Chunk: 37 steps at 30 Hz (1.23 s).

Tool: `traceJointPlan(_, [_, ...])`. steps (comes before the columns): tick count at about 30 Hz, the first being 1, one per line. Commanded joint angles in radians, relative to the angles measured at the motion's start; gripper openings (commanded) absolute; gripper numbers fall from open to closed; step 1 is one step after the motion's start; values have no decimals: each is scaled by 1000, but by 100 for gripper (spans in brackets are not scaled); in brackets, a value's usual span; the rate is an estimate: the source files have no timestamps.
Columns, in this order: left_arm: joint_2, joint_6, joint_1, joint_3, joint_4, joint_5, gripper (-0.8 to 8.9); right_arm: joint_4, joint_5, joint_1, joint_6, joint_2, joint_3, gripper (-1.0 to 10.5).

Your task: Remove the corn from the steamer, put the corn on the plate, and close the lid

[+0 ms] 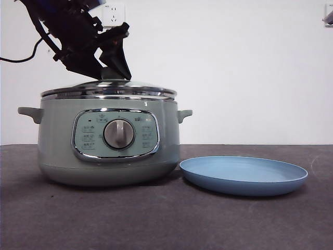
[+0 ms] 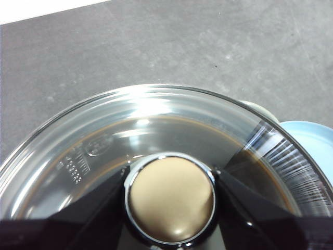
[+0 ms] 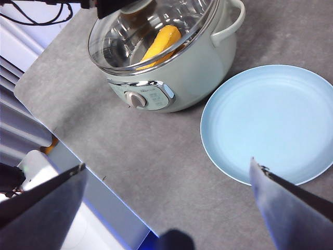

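The sage-green steamer (image 1: pixel 57 146) stands left of centre, dial to the front. Its glass lid (image 1: pixel 109 88) rests on the rim, slightly tilted. My left gripper (image 1: pixel 112 70) comes down from the upper left and is shut on the lid's knob (image 2: pixel 170 198), one jaw on each side. The corn (image 3: pixel 161 41) lies inside the steamer (image 3: pixel 192 67) and shows orange-yellow through the lid (image 3: pixel 119 41). The light-blue plate (image 1: pixel 244 174) lies empty to the steamer's right; it also shows in the right wrist view (image 3: pixel 270 120). My right gripper (image 3: pixel 167 164) is open and empty, high above the table near the plate.
A wall socket (image 1: pixel 113 14) and a black cable are behind the left arm. The table's near edge (image 3: pixel 104 192) runs close to the steamer's front in the right wrist view. A steamer handle (image 1: pixel 184 113) sticks out toward the plate.
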Motion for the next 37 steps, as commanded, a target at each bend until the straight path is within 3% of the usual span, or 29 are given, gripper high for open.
traceJointPlan(1, [-64,-23,3,11,41,3,-8,9,1,3,-1,0,3,631])
traceJointPlan(7, [-222,-25,4,11,-18,4,-8,57,0,3,22,2,3,630])
traceJointPlan(13, [-425,-10,4,11,-156,3,-8,221,-3,21,155,37,3,630])
traceJointPlan(20, [-649,-4,4,11,-363,-5,-8,408,14,154,286,156,22,628])
traceJointPlan(22, [-699,-4,4,11,-407,-5,-8,433,62,205,299,208,46,628])
traceJointPlan(30, [-865,-5,4,11,-592,-56,-8,428,198,404,299,500,296,628])
traceJointPlan(37, [-952,-5,4,11,-726,-57,-8,359,324,526,293,813,644,628])
